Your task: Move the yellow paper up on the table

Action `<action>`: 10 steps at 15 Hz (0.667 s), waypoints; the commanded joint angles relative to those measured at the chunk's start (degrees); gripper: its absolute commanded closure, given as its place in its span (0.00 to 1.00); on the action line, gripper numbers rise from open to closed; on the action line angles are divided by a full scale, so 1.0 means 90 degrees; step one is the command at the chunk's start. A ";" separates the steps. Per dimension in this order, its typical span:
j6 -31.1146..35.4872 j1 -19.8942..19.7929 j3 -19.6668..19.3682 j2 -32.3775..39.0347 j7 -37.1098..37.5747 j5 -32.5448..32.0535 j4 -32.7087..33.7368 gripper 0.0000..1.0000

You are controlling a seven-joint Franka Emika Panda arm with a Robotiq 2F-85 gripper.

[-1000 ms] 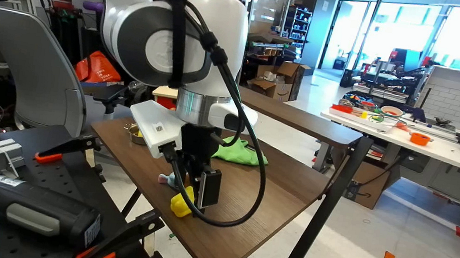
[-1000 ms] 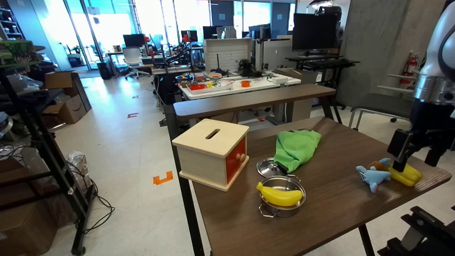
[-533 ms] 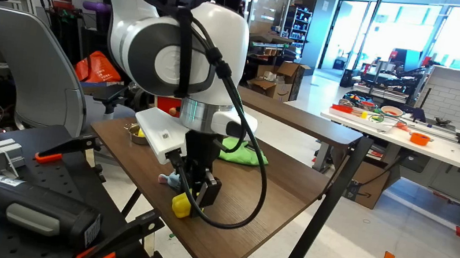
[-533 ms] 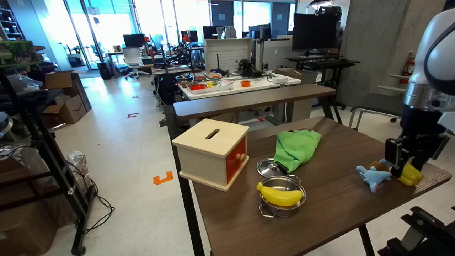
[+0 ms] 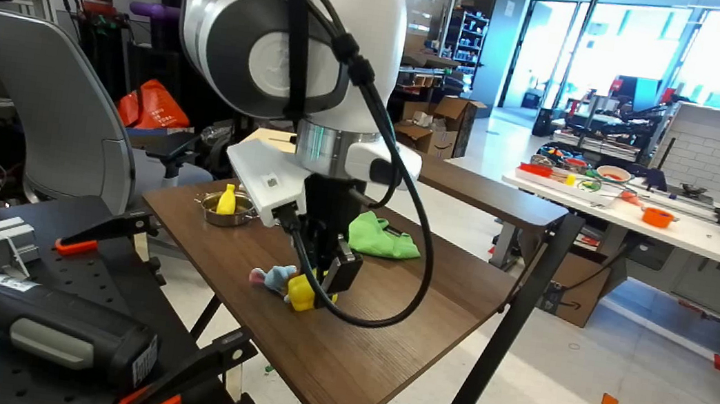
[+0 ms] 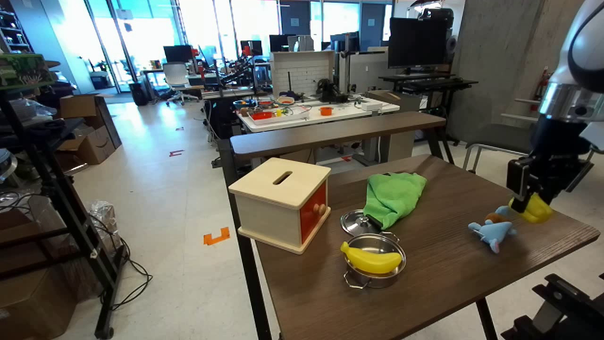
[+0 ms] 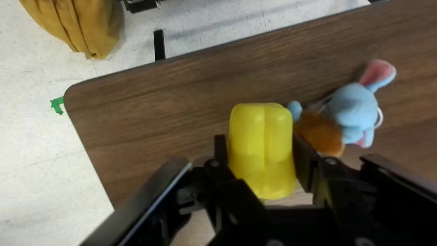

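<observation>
Ylw pepper [image 7: 263,157] lifted vs. sec ago, clamped w/in gripper [image 7: 260,147].

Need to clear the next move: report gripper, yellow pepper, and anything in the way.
Gripper shut on the yellow pepper. Apparently held above the table. Possible snag: blue soft toy beside it in the wrist view, contact unclear.
</observation>
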 commanded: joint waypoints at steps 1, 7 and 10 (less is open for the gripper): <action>-0.0212 -0.0566 0.0329 -0.0640 -0.0283 0.0571 0.0003 0.77; -0.0893 -0.0726 0.0116 -0.0397 -0.0110 0.1126 0.1249 0.77; -0.1230 -0.0643 -0.0011 0.0125 0.0117 0.1213 0.2084 0.77</action>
